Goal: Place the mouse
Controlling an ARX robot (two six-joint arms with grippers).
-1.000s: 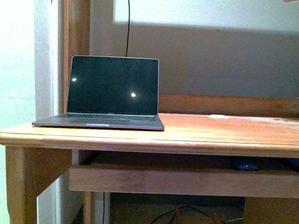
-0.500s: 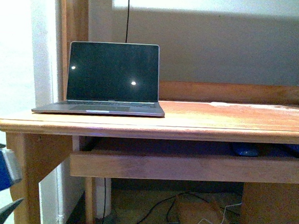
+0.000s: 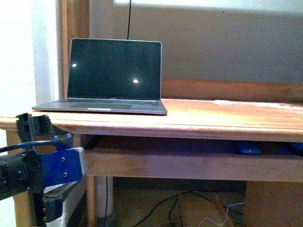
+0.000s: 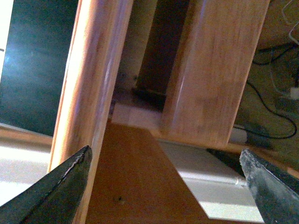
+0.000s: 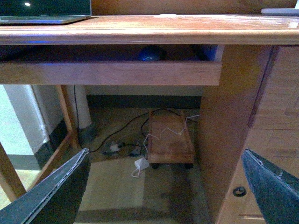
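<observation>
The mouse [image 5: 150,53] is a small, dark blue, glossy dome. It lies in the tray [image 5: 110,73] under the desk [image 3: 228,130] top, behind the tray's front rail. It is straight ahead of the right claw [image 5: 161,191] and well apart from it, and far to the right of the left claw [image 4: 170,186].

The desk is warm brown wood. An open laptop [image 3: 114,72] with a dark screen stands on it, near the left arm [image 3: 59,164]. Behind is a grey wall [image 3: 239,47]. On the floor beyond the right claw lie cables [image 5: 117,135] and a low wooden trolley [image 5: 170,137].

The right claw is spread wide, with nothing between its fingers and touching nothing. The left claw is also spread wide and empty, close up against the desk's wooden edge; contact cannot be told.
</observation>
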